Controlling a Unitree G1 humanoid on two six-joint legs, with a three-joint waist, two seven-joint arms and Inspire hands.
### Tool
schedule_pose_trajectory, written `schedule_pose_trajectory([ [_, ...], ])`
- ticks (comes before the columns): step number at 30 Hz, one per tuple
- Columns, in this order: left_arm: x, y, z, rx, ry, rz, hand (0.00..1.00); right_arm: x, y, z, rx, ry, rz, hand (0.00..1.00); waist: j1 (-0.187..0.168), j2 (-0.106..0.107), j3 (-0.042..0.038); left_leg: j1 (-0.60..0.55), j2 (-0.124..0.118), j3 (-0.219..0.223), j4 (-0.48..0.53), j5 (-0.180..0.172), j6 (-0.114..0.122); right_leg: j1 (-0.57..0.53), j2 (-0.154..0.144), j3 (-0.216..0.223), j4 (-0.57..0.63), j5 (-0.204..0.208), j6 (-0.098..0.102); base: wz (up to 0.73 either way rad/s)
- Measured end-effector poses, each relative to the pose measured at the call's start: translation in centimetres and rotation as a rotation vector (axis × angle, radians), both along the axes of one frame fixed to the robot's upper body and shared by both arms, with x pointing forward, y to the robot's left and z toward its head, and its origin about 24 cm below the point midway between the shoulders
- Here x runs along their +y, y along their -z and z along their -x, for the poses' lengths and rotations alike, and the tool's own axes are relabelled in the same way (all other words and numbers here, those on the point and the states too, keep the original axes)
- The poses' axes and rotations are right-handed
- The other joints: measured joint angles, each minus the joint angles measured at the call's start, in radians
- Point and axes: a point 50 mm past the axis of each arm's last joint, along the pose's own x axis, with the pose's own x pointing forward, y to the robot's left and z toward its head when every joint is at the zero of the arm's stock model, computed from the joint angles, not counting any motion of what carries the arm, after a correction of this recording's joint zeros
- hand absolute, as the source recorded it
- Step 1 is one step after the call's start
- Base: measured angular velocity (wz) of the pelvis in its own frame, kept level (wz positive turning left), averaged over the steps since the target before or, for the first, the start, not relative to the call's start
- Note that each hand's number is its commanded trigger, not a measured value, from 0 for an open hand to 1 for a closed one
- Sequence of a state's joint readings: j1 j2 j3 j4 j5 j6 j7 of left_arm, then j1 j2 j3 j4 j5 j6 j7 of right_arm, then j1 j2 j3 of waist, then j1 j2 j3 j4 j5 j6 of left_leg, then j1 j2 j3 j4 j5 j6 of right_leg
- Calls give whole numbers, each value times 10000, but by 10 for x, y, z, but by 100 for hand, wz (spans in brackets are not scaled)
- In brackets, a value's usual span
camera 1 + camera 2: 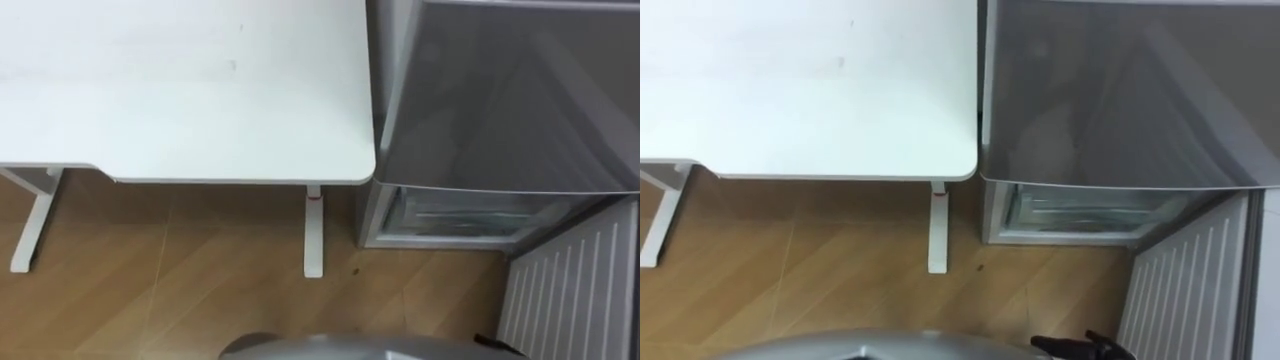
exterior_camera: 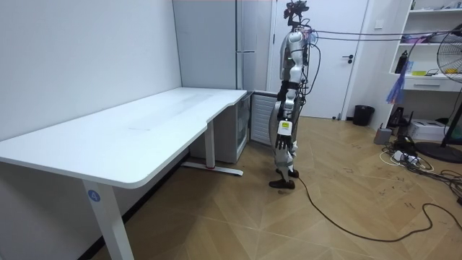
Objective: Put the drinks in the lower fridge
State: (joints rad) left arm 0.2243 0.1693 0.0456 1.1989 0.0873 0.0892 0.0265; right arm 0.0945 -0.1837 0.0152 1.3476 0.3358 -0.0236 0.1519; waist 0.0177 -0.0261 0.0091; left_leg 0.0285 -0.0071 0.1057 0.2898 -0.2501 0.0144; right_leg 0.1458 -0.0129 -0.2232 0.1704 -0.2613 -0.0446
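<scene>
Left hand: your left hand (image 2: 284,130) hangs at your side in the room view, too small there to tell whether it is released or clenched, or carrying anything.
Right hand: the dark tip at the lower right edge is, by my reading, your right hand (image 1: 1080,346); its state cannot be told either.
Stance: you stand on the wooden floor (image 1: 180,270) facing the fridge, just beside the corner of the white table (image 1: 180,90).
Lower fridge: the lower compartment (image 1: 1080,212) stands open, and its ribbed white door (image 1: 1185,290) is swung out to your right. The grey upper door (image 1: 1120,90) is closed.
Drinks: where they are cannot be told from here, nor whether they are bottles or cans.
Handling, as a judgement: expect full containers to be moderately heavy, rigid and smooth-sided, and slippery if damp.
Where to hold: wrap the hand round the middle of the body, keep it upright, and set it down on its base inside the lower compartment.
</scene>
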Motion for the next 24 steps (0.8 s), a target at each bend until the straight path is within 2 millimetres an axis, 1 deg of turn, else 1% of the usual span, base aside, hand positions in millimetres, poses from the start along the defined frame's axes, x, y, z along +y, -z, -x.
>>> schedule_pose_trajectory([
  [1,0,0,-2,-24,124,-15,0,-1,0,-4,-8,-279,108,0,-17,44,-25,8,0,-5,-4,0,0,1,-3,9,7,4,2,0],
  [2,0,0,-3,-35,156,-20,0,-1,0,-6,-31,-383,162,0,-46,22,-11,13,1,-11,-9,0,0,2,-4,10,14,9,5,0],
  [3,0,0,-4,-56,179,-20,0,-1,0,-8,16,-610,281,0,-114,47,-19,21,8,-19,-20,0,0,14,-1,7,35,29,6,-3],
  [6,0,0,-11,-159,333,-39,0,-1,-1,-15,-69,-947,607,0,-130,48,-8,45,54,-19,-88,1,2,18,6,33,23,86,7,-1],
  [7,1,0,-17,-300,381,-52,0,-1,-1,-17,-109,-1041,736,0,-131,-10,-39,50,52,-14,-129,2,2,-7,5,69,25,90,10,0],
  [9,2,-1,-21,-486,331,-66,0,-2,-2,-18,-123,-1014,910,0,-108,-27,-32,109,43,5,-194,5,7,-11,5,129,19,105,19,-9],
  [12,3,-2,-26,-753,402,-9,0,-4,-3,-21,-229,-882,1199,0,-166,-125,-32,213,8,13,-214,6,10,35,-5,255,-3,106,27,-11],
  [14,3,-2,-28,-857,386,7,0,-10,-7,-33,-684,-571,1516,0,-239,-164,-7,245,-39,7,-225,9,14,36,-5,315,-2,116,43,-11],
  [15,4,-2,-30,-938,291,-14,0,-15,-10,-41,-1067,-331,1868,0,-341,-181,-4,255,-46,13,-231,14,23,39,-5,340,-3,124,56,-5],
  [16,5,-3,-32,-1030,255,-58,0,-21,-15,-50,-1390,-217,2334,0,-399,-241,-22,257,-53,60,-232,16,28,33,-10,350,5,126,61,-3],
  [17,6,-3,-34,-1102,217,-87,0,-25,-18,-55,-1579,-224,2619,0,-410,-248,-20,253,-51,73,-234,18,31,16,-11,365,9,126,62,-7],
  [18,7,-4,-35,-1218,180,-145,0,-30,-25,-68,-2100,-284,3216,0,-417,-246,-13,243,-41,90,-235,19,33,-17,0,443,9,128,65,-12],
  [19,9,-5,-38,-1314,184,-222,0,-35,-32,-78,-2599,-320,3785,0,-427,-218,12,244,-38,128,-234,20,33,-24,3,483,2,136,73,-10],
  [20,10,-5,-40,-1396,173,-257,0,-38,-35,-82,-2801,-346,4039,0,-442,-259,-5,250,-40,144,-237,20,33,-27,8,511,6,138,77,-7],
  [21,10,-6,-42,-1606,173,-289,0,-41,-43,-92,-3231,-528,4628,0,-424,-251,-28,257,-37,218,-256,20,33,-58,10,570,10,140,81,-12],
  [22,11,-6,-42,-1707,162,-292,0,-44,-55,-103,-3854,-905,5270,0,-419,-283,-47,277,-36,286,-352,34,56,-117,10,643,23,145,85,-15],
  [23,11,-6,-42,-1720,117,-303,0,-45,-61,-109,-4214,-1096,5587,0,-446,-259,-60,284,-38,294,-389,44,65,-136,12,690,26,151,90,-18],
  [24,12,-7,-42,-1733,88,-346,0,-48,-74,-119,-4861,-1290,6182,0,-470,-243,-67,318,-41,298,-456,50,66,-149,13,745,27,164,99,-12],
])
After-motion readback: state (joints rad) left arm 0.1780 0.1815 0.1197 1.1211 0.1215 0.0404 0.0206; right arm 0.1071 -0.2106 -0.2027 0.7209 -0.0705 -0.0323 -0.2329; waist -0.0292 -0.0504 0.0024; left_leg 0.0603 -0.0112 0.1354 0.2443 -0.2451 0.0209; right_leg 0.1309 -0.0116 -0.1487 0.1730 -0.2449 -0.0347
